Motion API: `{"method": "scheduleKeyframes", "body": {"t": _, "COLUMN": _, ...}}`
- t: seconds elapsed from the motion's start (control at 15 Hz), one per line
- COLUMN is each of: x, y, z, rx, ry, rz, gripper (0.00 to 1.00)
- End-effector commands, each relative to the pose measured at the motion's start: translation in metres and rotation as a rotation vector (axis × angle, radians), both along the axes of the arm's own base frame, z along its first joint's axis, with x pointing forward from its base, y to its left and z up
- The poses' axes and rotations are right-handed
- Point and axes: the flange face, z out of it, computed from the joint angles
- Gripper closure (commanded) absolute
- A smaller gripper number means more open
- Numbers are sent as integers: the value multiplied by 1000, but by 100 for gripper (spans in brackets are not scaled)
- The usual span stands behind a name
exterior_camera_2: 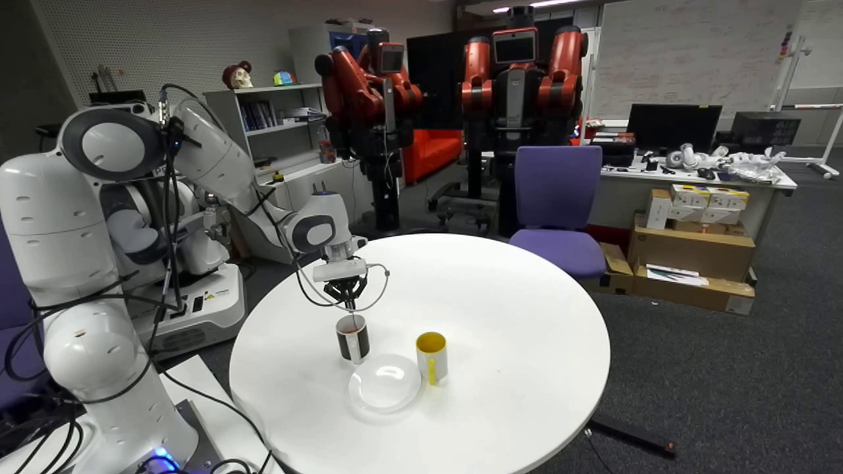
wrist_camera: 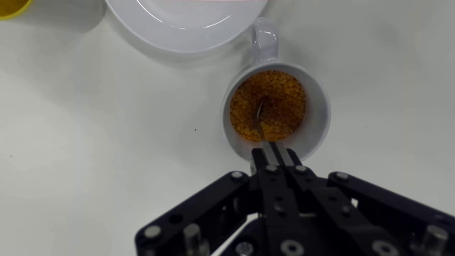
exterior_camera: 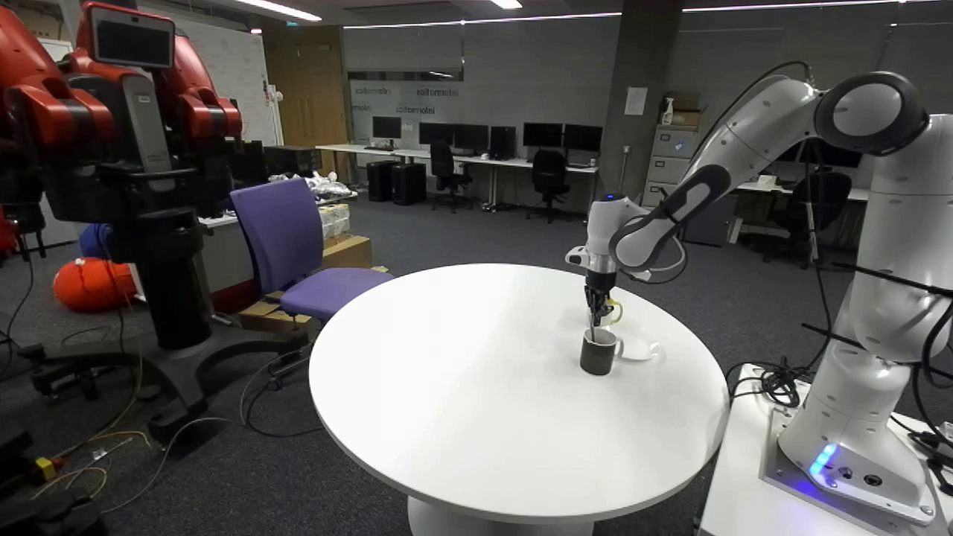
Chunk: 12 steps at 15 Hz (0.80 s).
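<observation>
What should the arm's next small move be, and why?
Probably a slow, small circle of the thin metal utensil inside the black-and-white mug: the jaws are closed on the utensil, its lower end reaches into the orange-brown contents, and the mug surrounds it, so a wider sweep might nudge the mug.

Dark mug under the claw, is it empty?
Not empty: the wrist view shows brown contents inside the mug, with a metal utensil dipped in.

The plate [wrist_camera: 188, 26] looks glossy and smooth, the utensil [wrist_camera: 258, 122] metallic.
</observation>
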Motion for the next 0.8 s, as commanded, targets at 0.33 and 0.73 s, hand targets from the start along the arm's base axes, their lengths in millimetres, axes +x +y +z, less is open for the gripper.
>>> {"method": "scheduleKeyframes", "body": {"t": 0.33, "x": 2, "y": 14, "z": 3, "rx": 12, "ry": 2, "rz": 17, "gripper": 100}}
{"method": "scheduleKeyframes", "body": {"t": 0.73, "x": 12, "y": 8, "z": 7, "rx": 8, "ry": -17, "rz": 3, "gripper": 100}}
